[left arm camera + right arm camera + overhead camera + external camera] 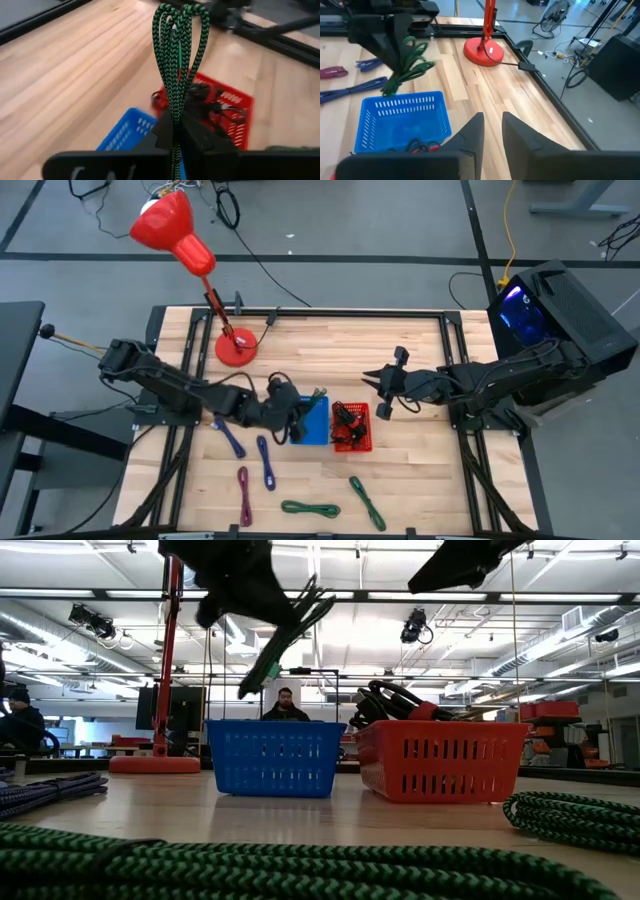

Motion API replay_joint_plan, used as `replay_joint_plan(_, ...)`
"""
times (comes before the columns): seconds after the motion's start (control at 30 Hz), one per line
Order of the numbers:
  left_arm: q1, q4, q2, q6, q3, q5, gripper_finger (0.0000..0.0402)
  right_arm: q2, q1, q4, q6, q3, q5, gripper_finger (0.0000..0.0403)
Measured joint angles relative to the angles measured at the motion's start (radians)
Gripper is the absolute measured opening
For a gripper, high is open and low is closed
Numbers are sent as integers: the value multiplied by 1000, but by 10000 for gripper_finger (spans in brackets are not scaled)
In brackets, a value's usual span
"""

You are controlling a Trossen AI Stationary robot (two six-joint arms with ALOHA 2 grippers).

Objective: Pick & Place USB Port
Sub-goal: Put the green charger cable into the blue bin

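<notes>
The left gripper hangs above the blue basket, its jaws clamped on a bundled green braided cable. The cable's loops stick out past the fingertips, and from table height the bundle dangles clear of the basket's rim, not touching it. In the right wrist view the blue basket looks empty, with the green bundle held over its far-left corner.

Just to the right of it, nearly touching, sits the red basket, already stuffed with red and black cables that poke up above its rim.

The right gripper waits in the air to the right of the baskets, beyond the red one, its two fingers a little apart and holding nothing.

On the near side of the table lie loose cables: two blue ones and a purple one to the left, two green ones nearer the middle. A red lamp stand sits at the far left of the table, and a person is seated well behind the blue basket.
</notes>
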Motion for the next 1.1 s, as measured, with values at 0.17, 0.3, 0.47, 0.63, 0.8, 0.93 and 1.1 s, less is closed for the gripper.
replay_joint_plan(0.17, -37, -112, 0, -192, 0, -133, 12, -1, 1, -10, 9, 0, -4, 61)
replay_joint_plan(0.3, -43, -89, 9, -241, 0, -165, 12, -1, 1, -11, 9, 0, -7, 59)
replay_joint_plan(0.47, -43, -70, 57, -310, 2, -163, 12, -1, 1, -25, 8, 0, -12, 59)
replay_joint_plan(0.63, -40, -35, 100, -348, 0, -161, 12, -1, 1, -24, 5, 0, -25, 59)
replay_joint_plan(0.8, -42, -18, 126, -362, -1, -143, 12, -1, 3, -29, 5, 0, -33, 59)
replay_joint_plan(0.93, -44, -12, 162, -406, 0, -130, 12, -1, 3, -29, 5, 0, -33, 59)
replay_joint_plan(1.1, -41, 0, 220, -442, 1, -113, 12, 0, 3, -31, 1, 0, -33, 59)
